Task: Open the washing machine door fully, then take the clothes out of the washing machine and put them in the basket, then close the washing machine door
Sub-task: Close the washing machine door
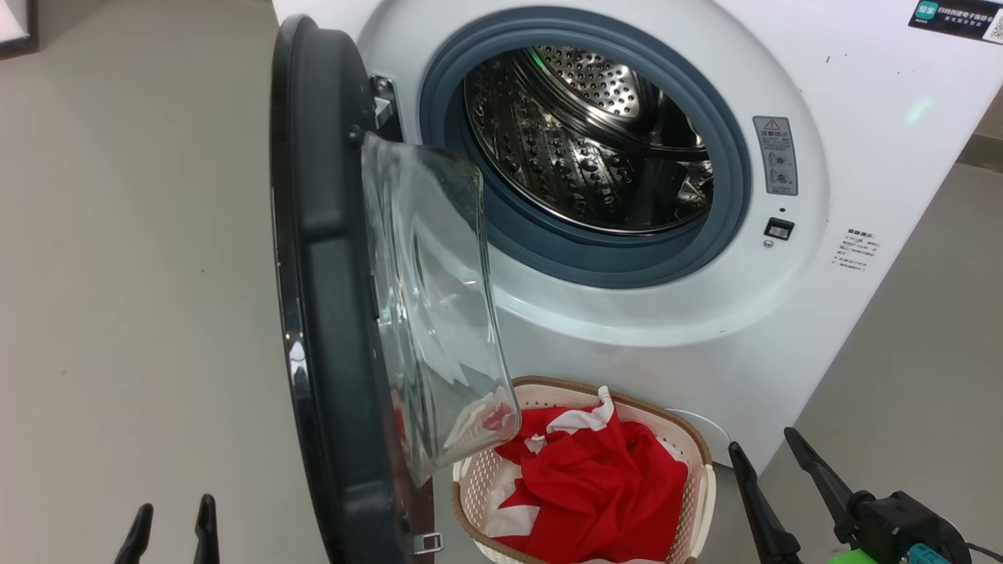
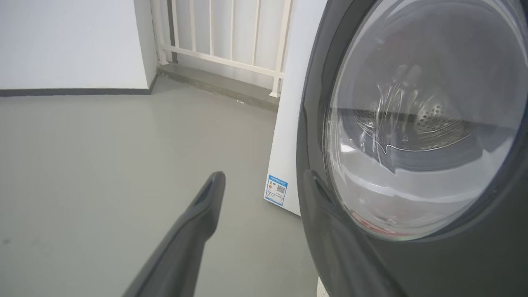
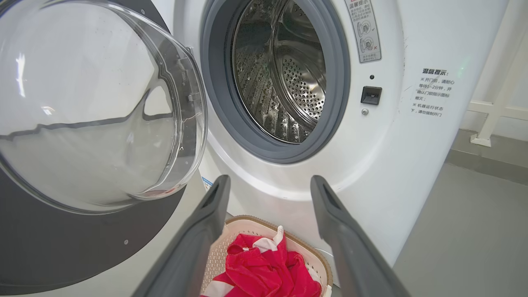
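Quick status on this one. The washing machine door [image 1: 329, 274] is swung out wide and stands roughly edge-on to the head camera, with its glass bowl [image 1: 431, 298] bulging toward the opening. The drum [image 1: 580, 133] of the washing machine [image 1: 862, 102] looks bare from both angles I get, just shiny perforated steel and no fabric I can spot. The very bottom front is hidden behind the grey ring [image 1: 729, 196] though.

The clothes [image 1: 603, 478], red with white bits, are piled in the basket [image 1: 697, 462]. It sits on the floor [image 1: 117, 235] right in front of the machine, just below the door's lower edge. So I'd call opening and unloading done.

What's left is shutting the door. Both claws are spread wide and hold nothing. The left claw [image 1: 176, 505] is low at the left, on the outer side of the door. In its wrist view one finger [image 2: 321, 206] sits right beside the door's edge, and I can't tell if it's touching. The right claw [image 1: 762, 439] hovers low at the right, near the basket, pointing up at the machine front.

My guess is the left one is best placed to push the door round from outside. One thing to watch is that the basket sits close under the door's swing, and a white bit of cloth pokes up from the pile.
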{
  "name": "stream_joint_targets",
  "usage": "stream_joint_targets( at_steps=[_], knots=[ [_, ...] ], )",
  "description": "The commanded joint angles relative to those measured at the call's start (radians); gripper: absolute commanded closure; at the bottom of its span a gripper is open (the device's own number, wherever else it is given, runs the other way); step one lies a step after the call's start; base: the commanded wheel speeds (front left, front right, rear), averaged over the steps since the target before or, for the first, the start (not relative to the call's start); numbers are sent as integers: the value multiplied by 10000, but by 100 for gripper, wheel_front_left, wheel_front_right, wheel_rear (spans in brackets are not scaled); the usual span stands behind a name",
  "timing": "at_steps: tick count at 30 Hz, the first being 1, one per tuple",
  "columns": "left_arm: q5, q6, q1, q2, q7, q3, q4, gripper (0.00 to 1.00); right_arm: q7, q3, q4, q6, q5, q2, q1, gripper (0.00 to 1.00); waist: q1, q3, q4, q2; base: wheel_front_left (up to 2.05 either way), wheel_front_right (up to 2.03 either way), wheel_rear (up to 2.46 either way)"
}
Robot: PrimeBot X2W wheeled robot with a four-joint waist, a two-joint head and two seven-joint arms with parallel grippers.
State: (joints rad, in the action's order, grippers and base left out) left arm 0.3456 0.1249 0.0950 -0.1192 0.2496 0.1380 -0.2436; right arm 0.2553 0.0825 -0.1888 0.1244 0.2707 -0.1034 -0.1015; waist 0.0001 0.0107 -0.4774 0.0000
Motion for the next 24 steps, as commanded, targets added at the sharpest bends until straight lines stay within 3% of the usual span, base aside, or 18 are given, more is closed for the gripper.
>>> stream_joint_targets(
  at_steps=[1,6,10,24],
  knots=[
    [-452,58,-74,-3,121,523,353,0,65,197,243,63,-9,-109,95,0,-1,-1,0,0,0,0,0],
    [-1913,-1,119,414,121,991,987,0,65,148,268,63,-18,-96,60,0,-1,23,11,0,0,0,0],
    [-2470,-88,291,582,121,1110,1138,0,65,133,264,63,-20,-72,27,0,-1,57,24,0,0,0,0],
    [-2383,-83,401,685,122,1112,1093,0,65,63,266,63,-36,-24,-42,0,-1,53,28,0,0,0,0]
  ],
)
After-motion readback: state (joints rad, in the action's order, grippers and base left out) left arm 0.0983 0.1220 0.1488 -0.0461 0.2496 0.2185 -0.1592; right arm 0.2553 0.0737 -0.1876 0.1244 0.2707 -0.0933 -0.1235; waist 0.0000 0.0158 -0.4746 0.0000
